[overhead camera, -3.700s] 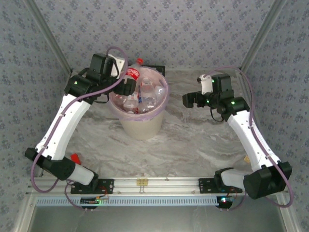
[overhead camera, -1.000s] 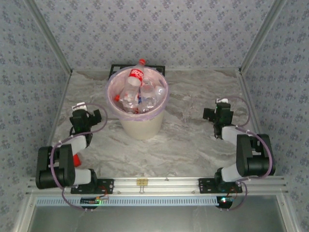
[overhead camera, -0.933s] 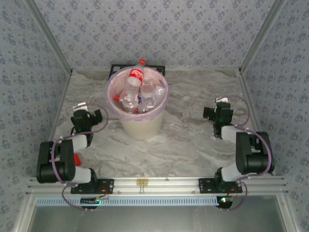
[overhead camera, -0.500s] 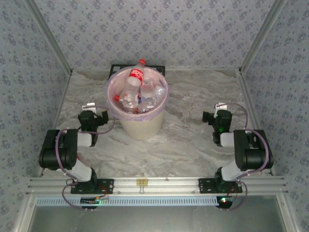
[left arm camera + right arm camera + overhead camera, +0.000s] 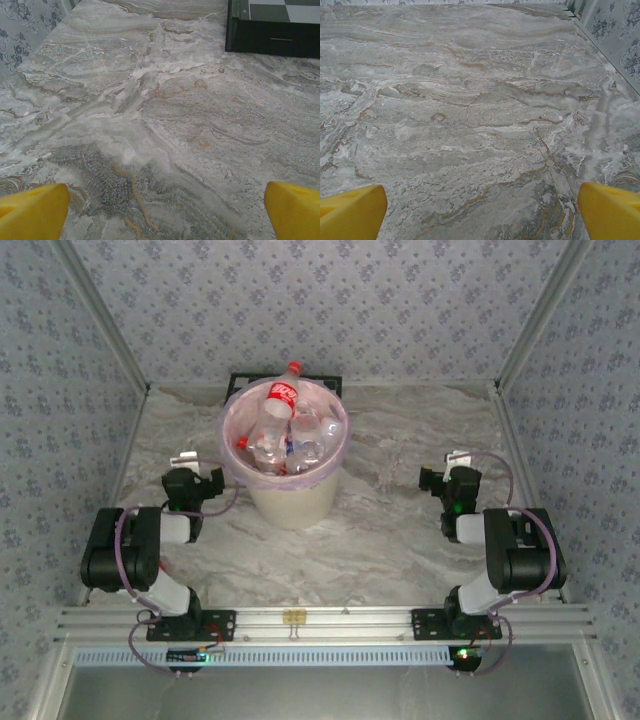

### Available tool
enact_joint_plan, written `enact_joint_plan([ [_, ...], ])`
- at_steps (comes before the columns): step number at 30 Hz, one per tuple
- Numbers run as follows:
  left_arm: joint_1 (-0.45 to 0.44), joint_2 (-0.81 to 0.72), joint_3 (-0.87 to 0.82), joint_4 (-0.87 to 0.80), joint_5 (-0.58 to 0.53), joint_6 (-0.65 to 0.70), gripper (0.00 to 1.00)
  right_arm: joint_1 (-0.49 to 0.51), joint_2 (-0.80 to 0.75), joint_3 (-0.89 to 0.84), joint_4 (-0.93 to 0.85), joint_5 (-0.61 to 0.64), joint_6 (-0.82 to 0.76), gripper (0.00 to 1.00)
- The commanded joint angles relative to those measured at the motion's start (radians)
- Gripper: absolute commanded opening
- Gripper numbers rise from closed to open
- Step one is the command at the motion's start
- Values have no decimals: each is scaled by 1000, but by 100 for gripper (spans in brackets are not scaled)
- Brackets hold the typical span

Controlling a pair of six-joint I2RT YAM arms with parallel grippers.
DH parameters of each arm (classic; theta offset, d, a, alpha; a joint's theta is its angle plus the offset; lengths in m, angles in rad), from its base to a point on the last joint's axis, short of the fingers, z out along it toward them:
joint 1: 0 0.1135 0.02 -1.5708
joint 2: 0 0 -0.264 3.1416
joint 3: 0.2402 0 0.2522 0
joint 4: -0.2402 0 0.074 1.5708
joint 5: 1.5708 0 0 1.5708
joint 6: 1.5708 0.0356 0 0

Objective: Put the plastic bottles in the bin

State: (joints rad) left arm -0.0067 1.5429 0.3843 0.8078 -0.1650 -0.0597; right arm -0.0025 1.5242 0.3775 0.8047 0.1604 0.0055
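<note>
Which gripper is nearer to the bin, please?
Left. The left gripper sits close beside the bin, on its left; the right gripper stands farther off, on its right.

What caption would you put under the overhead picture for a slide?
Left gripper and right gripper sit open either side of a bin heaped with bottles on a marble table.

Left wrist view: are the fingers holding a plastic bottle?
No, the yellow fingers stand wide apart over the marble table, with bare marble between them.
</note>
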Motion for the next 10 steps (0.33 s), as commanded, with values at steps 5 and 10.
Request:
enact_joint_plan([
  [5, 1, -7, 21, 24, -2, 14, 100, -8, 1, 13, 11, -11, -13, 100],
  [10, 2, -8, 20, 24, -1, 14, 100, -7, -1, 8, 21, -10, -15, 100],
])
